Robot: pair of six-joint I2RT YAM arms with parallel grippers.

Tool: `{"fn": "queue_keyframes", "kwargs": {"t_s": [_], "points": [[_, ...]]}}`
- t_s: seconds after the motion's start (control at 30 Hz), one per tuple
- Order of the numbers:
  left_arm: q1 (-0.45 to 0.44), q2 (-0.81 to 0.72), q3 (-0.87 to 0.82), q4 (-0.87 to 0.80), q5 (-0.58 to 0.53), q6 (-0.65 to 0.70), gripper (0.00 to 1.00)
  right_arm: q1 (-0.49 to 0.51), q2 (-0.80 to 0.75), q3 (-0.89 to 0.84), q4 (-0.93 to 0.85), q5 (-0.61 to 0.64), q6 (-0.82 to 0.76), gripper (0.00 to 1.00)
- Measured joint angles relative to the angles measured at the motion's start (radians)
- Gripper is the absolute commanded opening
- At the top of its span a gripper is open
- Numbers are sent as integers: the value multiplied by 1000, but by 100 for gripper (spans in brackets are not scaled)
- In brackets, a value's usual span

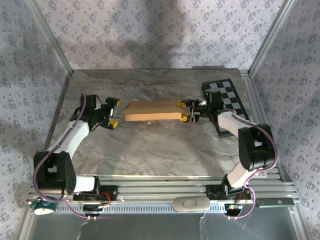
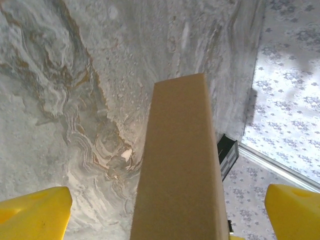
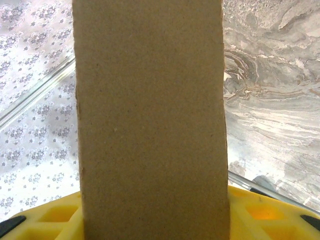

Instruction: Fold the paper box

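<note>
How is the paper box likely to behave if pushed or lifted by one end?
Probably light: the paper box is thin cardboard. Likely stiff: it runs straight from the right tool gripping its end, no visible sag. Pushed, it might slide on the smooth table.

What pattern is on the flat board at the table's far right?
Black-and-white checkerboard; top external view.

The whole table (image 1: pixel 150 150) is overlooked from above and behind its near edge by the top external camera. The paper box (image 1: pixel 152 111), shared by all three views, is seen very closely by the wrist cameras, from its left end facing right and from its right end facing left.
</note>
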Motion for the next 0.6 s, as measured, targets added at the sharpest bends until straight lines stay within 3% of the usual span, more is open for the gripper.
{"fn": "queue_keyframes", "kwargs": {"t_s": [0.47, 0.6], "points": [[-48, 142, 1, 80, 84, -237, 99, 0, 0, -7, -8, -1, 3, 52], [-60, 142, 1, 108, 103, -322, 92, 0, 0, -14, -8, -1, 3, 52]]}}
